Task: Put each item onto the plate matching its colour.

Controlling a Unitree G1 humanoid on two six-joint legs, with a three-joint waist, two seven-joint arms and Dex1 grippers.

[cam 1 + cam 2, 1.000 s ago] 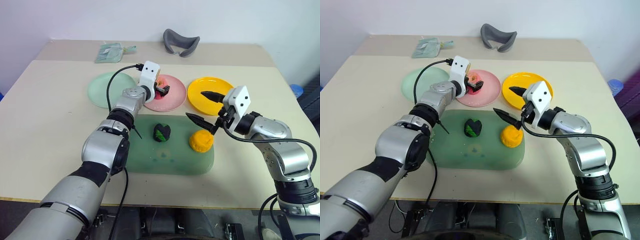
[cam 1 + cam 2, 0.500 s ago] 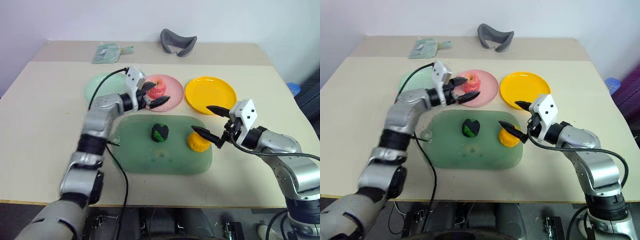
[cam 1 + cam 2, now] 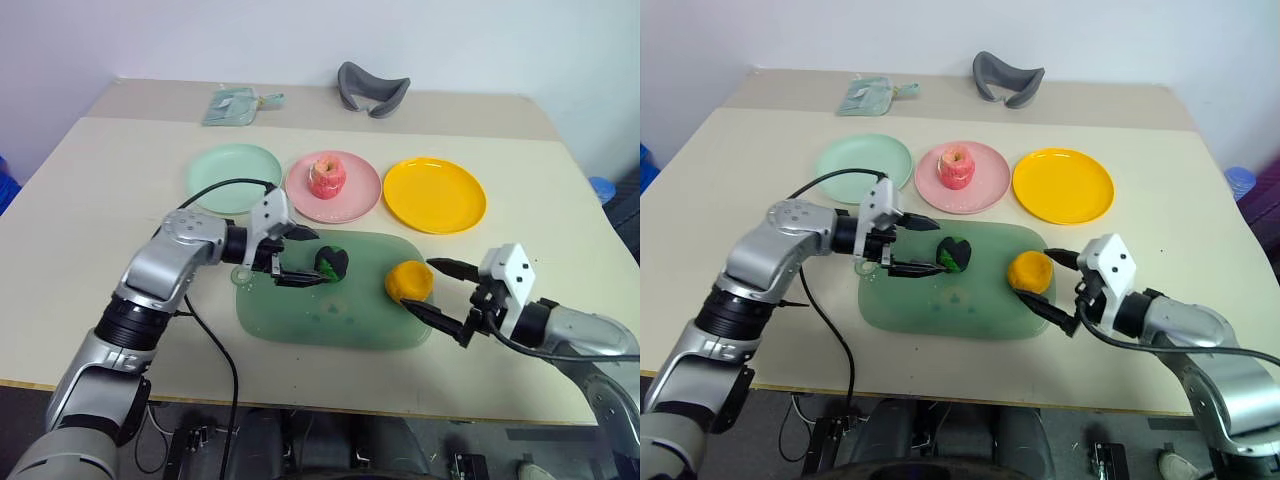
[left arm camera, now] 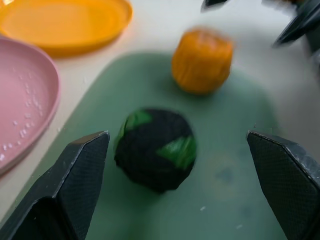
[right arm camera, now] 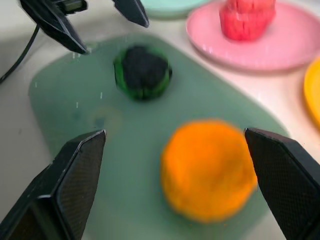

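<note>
One item of three is already home: the pink-red apple (image 3: 327, 176) sits on the pink plate (image 3: 362, 198), at twelve o'clock from the translucent green tray (image 3: 300, 320). The black lump with green marks (image 3: 331, 264) and the orange-yellow lump (image 3: 408, 281) lie on that tray, well apart. The left gripper (image 3: 297, 259) stands just beside the black lump at its nine o'clock, fingers spread wide and empty. The right gripper (image 3: 433, 290) flanks the orange-yellow lump from four o'clock, equally released. The step in hand looks like two approaches. Next, each must close on its lump, then carry it: black to the mint green plate (image 3: 235, 177), orange to the yellow-orange plate (image 3: 434, 194).
</note>
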